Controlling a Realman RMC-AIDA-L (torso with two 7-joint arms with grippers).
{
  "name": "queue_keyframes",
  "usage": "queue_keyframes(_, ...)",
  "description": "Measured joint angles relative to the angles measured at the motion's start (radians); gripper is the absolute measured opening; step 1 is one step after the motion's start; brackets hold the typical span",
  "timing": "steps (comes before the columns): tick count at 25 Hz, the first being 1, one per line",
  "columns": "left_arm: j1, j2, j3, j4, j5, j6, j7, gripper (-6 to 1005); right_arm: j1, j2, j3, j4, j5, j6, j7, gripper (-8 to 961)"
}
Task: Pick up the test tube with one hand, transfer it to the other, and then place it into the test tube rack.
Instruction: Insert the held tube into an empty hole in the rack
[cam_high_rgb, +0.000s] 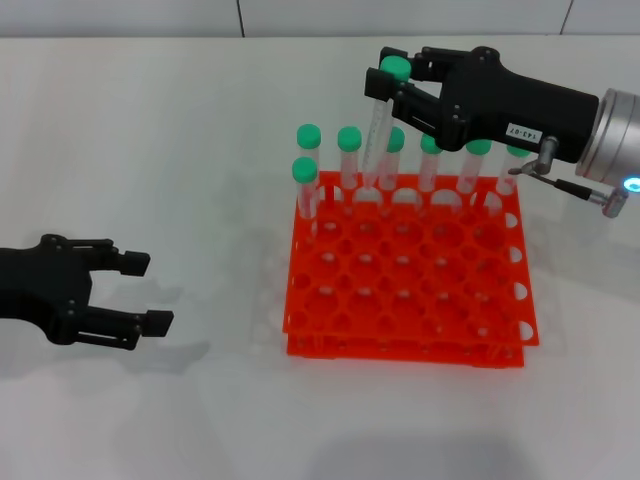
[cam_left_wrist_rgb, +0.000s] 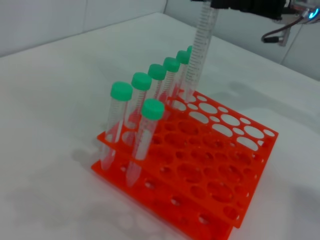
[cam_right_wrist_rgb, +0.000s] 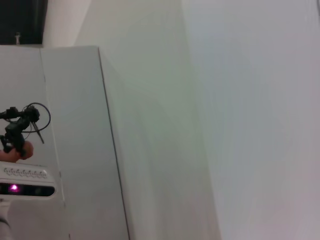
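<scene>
The test tube (cam_high_rgb: 377, 135) is held by the right gripper (cam_high_rgb: 393, 88) above the far row of the test tube rack (cam_high_rgb: 405, 290), the jaws being closed on it just below its green cap, which sits between the fingertips. The tube is tilted slightly from upright, and its lower end is seen at the level of the rack's top tier, near a hole in the far row; whether the tip has entered that hole cannot be told. In the left wrist view the same tube (cam_left_wrist_rgb: 199, 52) is seen rising well above the capped tubes (cam_left_wrist_rgb: 150, 82) standing in the rack (cam_left_wrist_rgb: 235, 165), with its upper end lost under the black gripper at the picture's edge. Six other green-capped tubes are lined up along the far row, and a seventh (cam_high_rgb: 306, 195) is set one row nearer, at the rack's left corner. The left gripper (cam_high_rgb: 135, 292) is held low over the white table (cam_high_rgb: 150, 130), well apart from the rack on its left side, with its jaws spread wide and nothing between them. Mostly a pale wall is shown by the right wrist view.
</scene>
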Motion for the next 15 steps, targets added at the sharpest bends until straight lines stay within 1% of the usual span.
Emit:
queue_keyframes(4,-0.007,-0.002,0.000,-0.003,0.000,0.000,0.008,872,0.000,0.002,-0.029,0.051,0.064,0.007,-0.060,267)
queue_keyframes(8,-0.010,-0.003,0.001,-0.009,0.000,0.000,0.013,873,0.000,0.002,-0.091,0.089,0.161,0.025,-0.151,267)
queue_keyframes(11,-0.011,-0.001,0.002,-0.022,0.000,-0.001,0.017,873,0.002,0.002,-0.134,0.100,0.209,0.056,-0.195,267)
queue_keyframes(15,-0.013,-0.002,0.001,-0.030,0.000,-0.005,0.029,873,0.005,0.002,-0.167,0.105,0.240,0.085,-0.214,267)
